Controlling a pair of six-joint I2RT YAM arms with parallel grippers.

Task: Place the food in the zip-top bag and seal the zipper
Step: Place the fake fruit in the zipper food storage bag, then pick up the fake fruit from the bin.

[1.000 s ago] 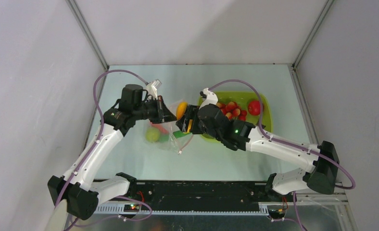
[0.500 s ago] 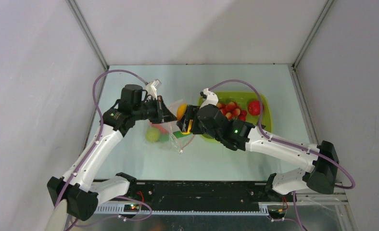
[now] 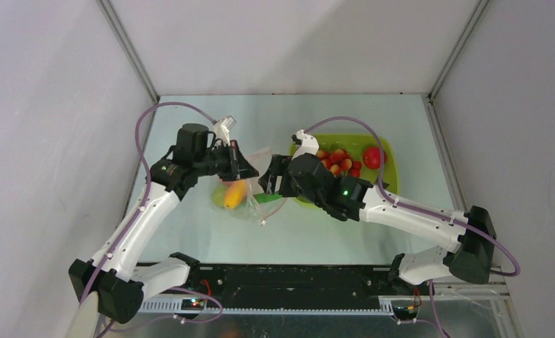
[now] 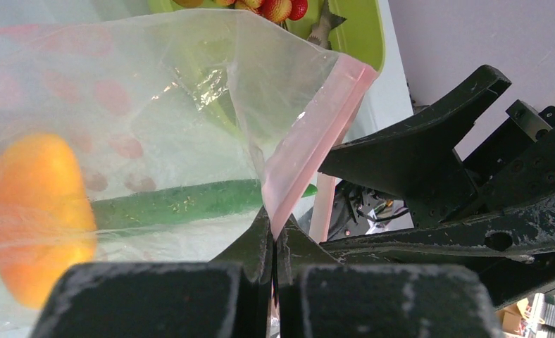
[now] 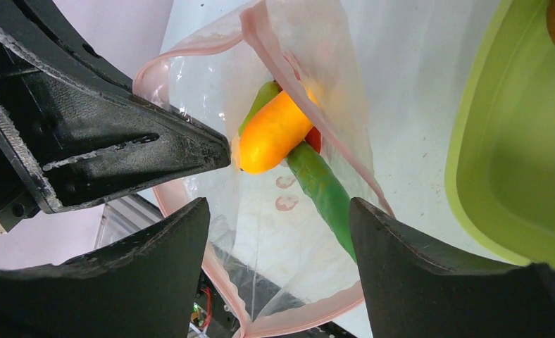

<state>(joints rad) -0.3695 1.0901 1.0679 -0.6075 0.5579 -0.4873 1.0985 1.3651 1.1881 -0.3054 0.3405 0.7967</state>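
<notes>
The left gripper [image 4: 273, 227] is closed tight on the zipper [image 4: 310, 141]. It pinches the pinkish-red strip at one corner of the zip-top bag [image 4: 155, 91] and holds the mouth up off the surface [image 3: 317, 232]. The right gripper [image 5: 278, 211] is spread wide and holds nothing. It hangs just above the bag's open mouth, facing the left gripper across it. Directly below its fingers, inside the bag, an orange-yellow piece [image 5: 275, 132] lies across the long green pod [image 5: 324, 190], with a red piece [image 5: 314, 139] showing beneath. On the right gripper's outer side sits the lime-green tub [image 3: 391, 172], with the strawberries [image 3: 338, 160] and the red tomato [image 3: 373, 156] in it.
</notes>
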